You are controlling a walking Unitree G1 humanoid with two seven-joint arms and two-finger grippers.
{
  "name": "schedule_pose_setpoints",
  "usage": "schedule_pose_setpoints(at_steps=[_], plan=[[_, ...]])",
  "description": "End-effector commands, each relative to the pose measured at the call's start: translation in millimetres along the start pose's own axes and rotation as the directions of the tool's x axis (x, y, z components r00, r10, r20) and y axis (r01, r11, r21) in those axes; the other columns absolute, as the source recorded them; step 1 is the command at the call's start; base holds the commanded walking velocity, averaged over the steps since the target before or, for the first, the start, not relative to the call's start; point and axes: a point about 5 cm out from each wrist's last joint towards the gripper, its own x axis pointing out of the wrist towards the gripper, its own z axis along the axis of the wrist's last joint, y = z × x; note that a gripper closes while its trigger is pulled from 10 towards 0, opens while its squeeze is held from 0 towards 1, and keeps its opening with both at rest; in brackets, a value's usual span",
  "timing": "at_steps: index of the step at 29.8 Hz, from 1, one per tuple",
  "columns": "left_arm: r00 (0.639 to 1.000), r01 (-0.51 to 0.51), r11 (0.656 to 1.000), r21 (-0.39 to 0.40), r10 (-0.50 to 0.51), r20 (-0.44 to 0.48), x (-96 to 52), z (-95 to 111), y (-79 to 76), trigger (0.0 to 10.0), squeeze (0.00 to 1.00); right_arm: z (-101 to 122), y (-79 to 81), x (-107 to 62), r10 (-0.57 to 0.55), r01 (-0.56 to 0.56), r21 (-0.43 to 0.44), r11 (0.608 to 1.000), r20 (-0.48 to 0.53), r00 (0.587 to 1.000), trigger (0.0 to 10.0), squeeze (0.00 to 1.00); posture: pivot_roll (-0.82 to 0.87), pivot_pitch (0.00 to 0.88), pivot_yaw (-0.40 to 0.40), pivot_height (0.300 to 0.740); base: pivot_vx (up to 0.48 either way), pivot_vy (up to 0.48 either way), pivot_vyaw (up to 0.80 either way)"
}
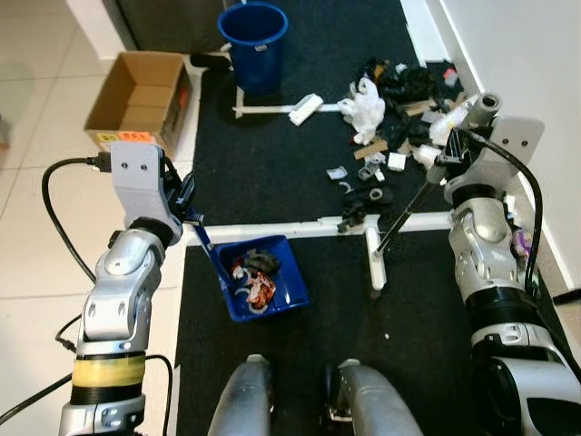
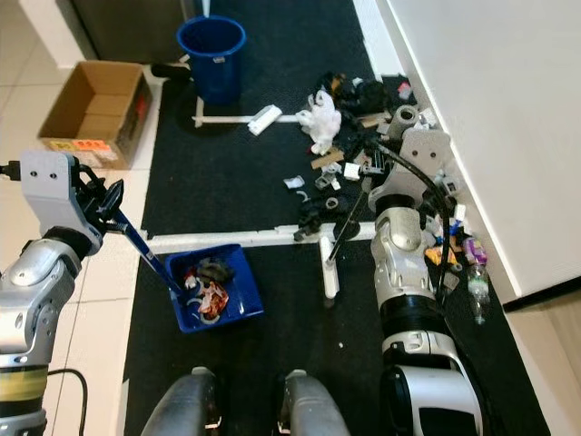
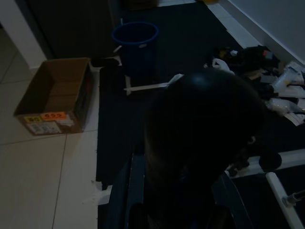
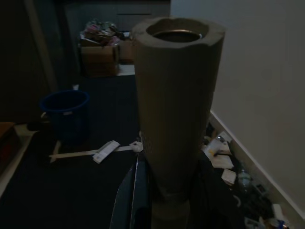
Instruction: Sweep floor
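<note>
My left gripper (image 1: 188, 207) is shut on the long handle of a blue dustpan (image 1: 263, 280). The pan rests on the black mat in front of me and holds several scraps of rubbish. My right gripper (image 1: 451, 150) is shut on the grey-topped broom handle (image 4: 176, 109), which slants down to a white broom head (image 1: 374, 259) on the mat right of the dustpan. A pile of rubbish (image 1: 399, 100), white bags, paper and dark scraps, lies ahead along the right wall. Smaller bits (image 1: 363, 177) are strewn between the pile and the broom head.
A blue bucket (image 1: 252, 41) stands at the far end of the mat, with an open cardboard box (image 1: 141, 95) on the tiles to its left. A white wall (image 1: 526, 54) runs down the right. Bottles and wrappers (image 2: 467, 263) lie by its base. My legs (image 1: 245, 400) show below.
</note>
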Motion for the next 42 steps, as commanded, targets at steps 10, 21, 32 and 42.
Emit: schedule_pose_setpoints(at_steps=[10, 21, 32, 42], plan=[[0.992, -0.083, 0.993, -0.088, 0.091, 0.086, -1.2, 19, 13.3, 10.0, 0.0, 11, 7.1, 0.9, 0.031, -0.032, 0.014, 0.999, 0.056, 0.998, 10.0, 0.0, 0.02, 0.183, -0.017, 0.74, 0.0, 0.0, 0.0], [0.988, -0.084, 0.994, -0.065, 0.092, 0.127, -5.7, 28, 18.6, 10.0, 0.0, 20, 12.2, 2.0, 0.049, -0.052, 0.028, 0.998, 0.105, 0.993, 10.0, 0.0, 0.03, 0.186, -0.018, 0.74, 0.0, 0.0, 0.0], [0.98, -0.127, 0.992, -0.025, 0.129, 0.154, -2.6, 28, 16.6, 10.0, 0.0, 22, 13.0, 2.0, 0.056, -0.059, 0.018, 0.998, 0.122, 0.991, 10.0, 0.0, 0.02, 0.18, -0.021, 0.74, 0.076, 0.0, 0.0], [0.981, -0.13, 0.991, -0.022, 0.132, 0.142, -1.7, 23, 16.2, 10.0, 0.0, 18, 11.2, 1.4, 0.053, -0.054, 0.006, 0.999, 0.11, 0.992, 10.0, 0.0, 0.02, 0.173, -0.022, 0.74, 0.48, 0.0, 0.0]])
